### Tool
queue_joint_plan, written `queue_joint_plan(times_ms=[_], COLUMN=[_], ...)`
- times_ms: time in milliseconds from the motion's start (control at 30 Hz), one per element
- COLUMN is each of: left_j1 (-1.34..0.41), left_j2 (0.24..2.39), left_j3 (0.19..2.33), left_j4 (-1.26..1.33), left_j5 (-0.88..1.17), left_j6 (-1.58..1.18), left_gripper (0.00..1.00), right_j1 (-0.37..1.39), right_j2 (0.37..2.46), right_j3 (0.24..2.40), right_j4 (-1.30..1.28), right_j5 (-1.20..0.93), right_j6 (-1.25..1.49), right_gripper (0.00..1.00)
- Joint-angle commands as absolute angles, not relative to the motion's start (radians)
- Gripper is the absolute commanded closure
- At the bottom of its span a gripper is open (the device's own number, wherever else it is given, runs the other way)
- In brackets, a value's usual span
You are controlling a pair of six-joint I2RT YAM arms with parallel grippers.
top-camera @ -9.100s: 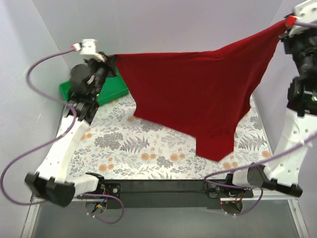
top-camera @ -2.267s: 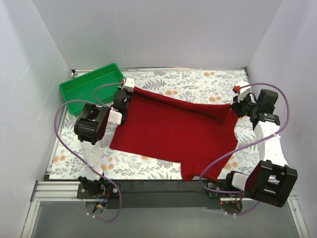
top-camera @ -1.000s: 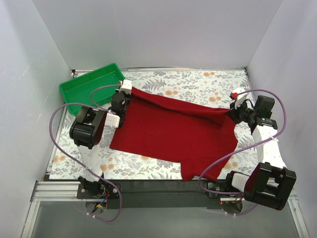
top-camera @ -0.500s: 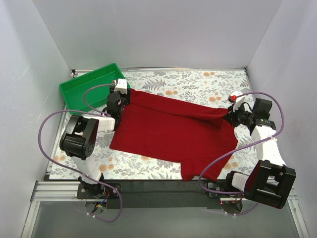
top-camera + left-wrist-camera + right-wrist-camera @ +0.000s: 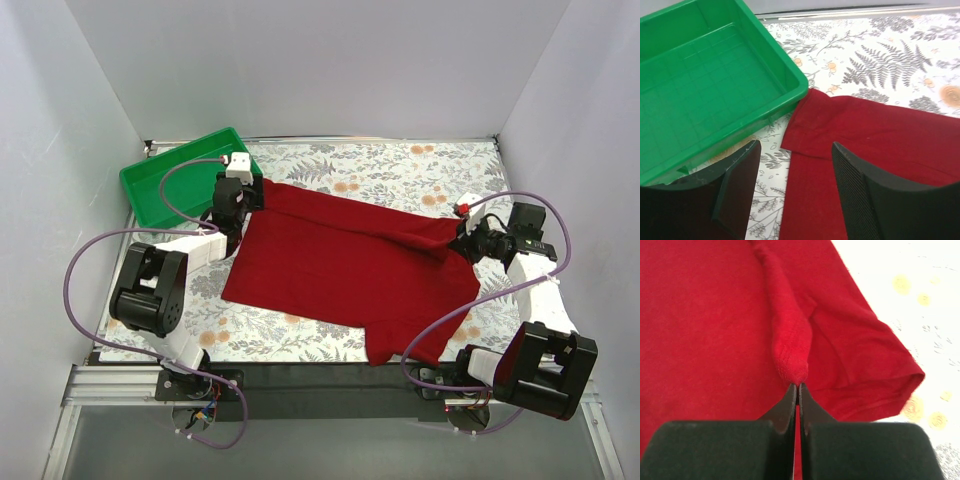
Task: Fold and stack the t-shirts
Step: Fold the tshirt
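Note:
The dark red t-shirt [image 5: 350,265] lies spread on the floral table, with one sleeve hanging toward the near edge. My left gripper [image 5: 243,195] hovers open at the shirt's far-left corner. In the left wrist view its jaws [image 5: 795,195] stand apart with nothing between them, over the shirt's folded corner [image 5: 815,125]. My right gripper [image 5: 460,240] is at the shirt's right edge. In the right wrist view it [image 5: 798,387] is shut on a raised pinch of the shirt's fabric [image 5: 790,335].
A green plastic tray [image 5: 175,180] stands at the far-left corner, and its rim [image 5: 790,80] is just left of the shirt's corner. White walls enclose the table on three sides. Purple cables loop beside both arms.
My left gripper has opened, let go of the shirt's far-left corner and drawn back toward the tray. My right gripper, still shut on the fabric, has shifted slightly left.

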State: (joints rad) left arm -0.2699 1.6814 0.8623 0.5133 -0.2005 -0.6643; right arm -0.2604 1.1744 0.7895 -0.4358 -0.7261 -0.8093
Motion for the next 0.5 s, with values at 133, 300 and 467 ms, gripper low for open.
queue_joint_plan(times_ms=[133, 300, 467], left_j1=[-0.264, -0.264, -0.265], left_j2=[1.603, 1.605, 1.608], left_j3=[0.873, 0.888, 0.899], left_j4=[0.425, 0.394, 0.382], left_j5=[-0.138, -0.114, -0.086], left_j6=[-0.807, -0.827, -0.833], left_gripper=[0.44, 0.44, 0.44], right_j1=[-0.242, -0.241, -0.242], right_j2=[1.161, 1.101, 1.063], right_j3=[0.782, 0.756, 0.755], right_j4=[-0.566, -0.574, -0.604], right_j5=[-0.813, -0.795, -0.810], right_j6=[-0.988, -1.025, -1.061], right_gripper=[0.99, 0.99, 0.99])
